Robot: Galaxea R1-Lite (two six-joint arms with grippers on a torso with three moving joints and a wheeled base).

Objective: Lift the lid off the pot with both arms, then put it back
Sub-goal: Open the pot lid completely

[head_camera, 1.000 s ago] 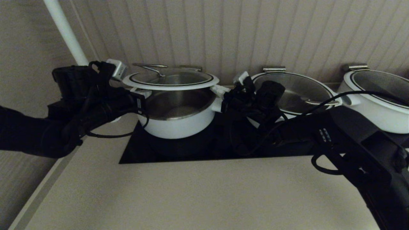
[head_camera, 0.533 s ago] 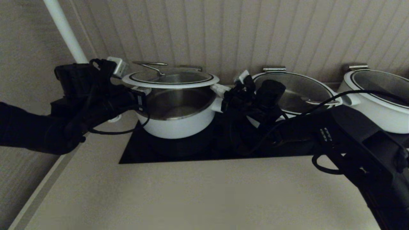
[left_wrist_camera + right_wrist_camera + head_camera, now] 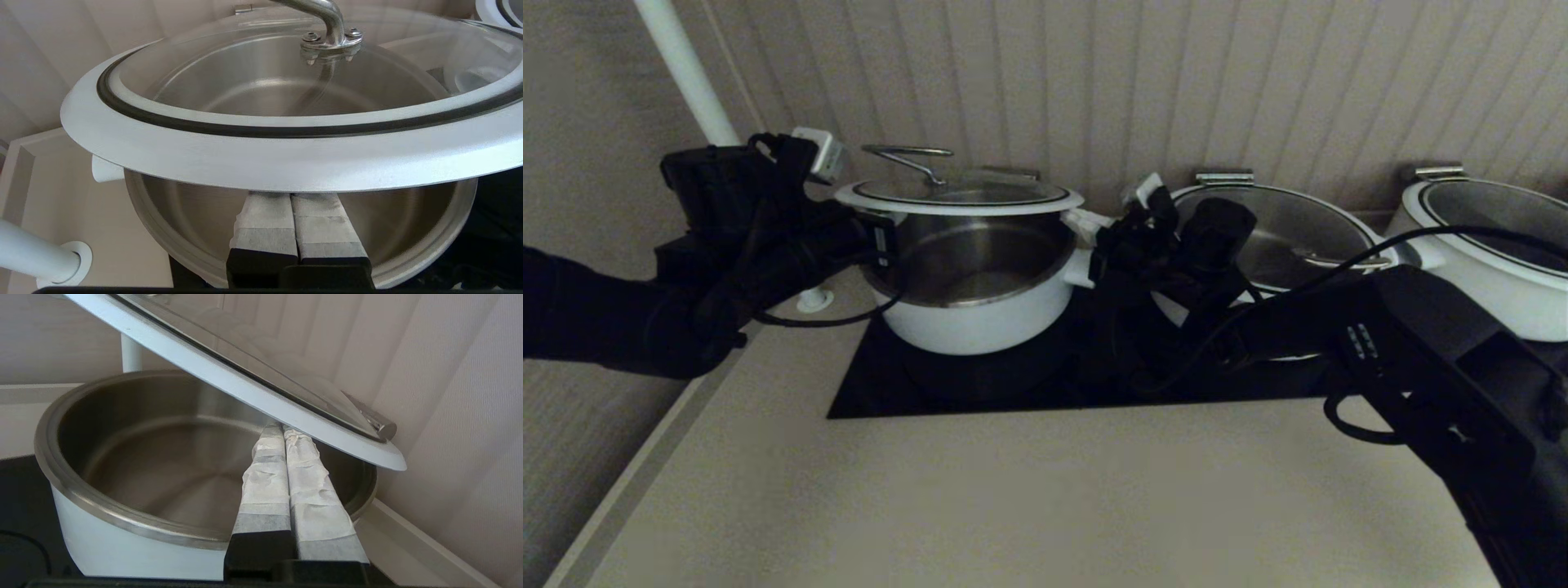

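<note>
The lid [image 3: 960,196], clear glass with a white rim and a steel wire handle, is tilted over the open pot [image 3: 976,314], its front edge raised and its back edge low. My left gripper [image 3: 882,229] is shut, with its fingertips under the lid's left rim. My right gripper [image 3: 1086,224] is shut, with its fingertips under the right rim. In the left wrist view the lid's rim [image 3: 286,159] lies across the tips of the closed left gripper [image 3: 291,195], above the pot's steel inside [image 3: 408,228]. In the right wrist view the lid [image 3: 245,390] rests on the closed right gripper [image 3: 283,428], over the pot [image 3: 122,522].
The pot stands on a black cooktop [image 3: 1013,384] set in a beige counter [image 3: 1013,506]. Two like white pots with lids stand to the right, one [image 3: 1282,229] close behind my right arm and one [image 3: 1494,245] further right. A white pipe [image 3: 686,73] and the panelled wall are behind.
Both grippers have moved up and carried the lid higher above the pot. The gap between lid and pot rim has widened, and the pot has stayed in place.
</note>
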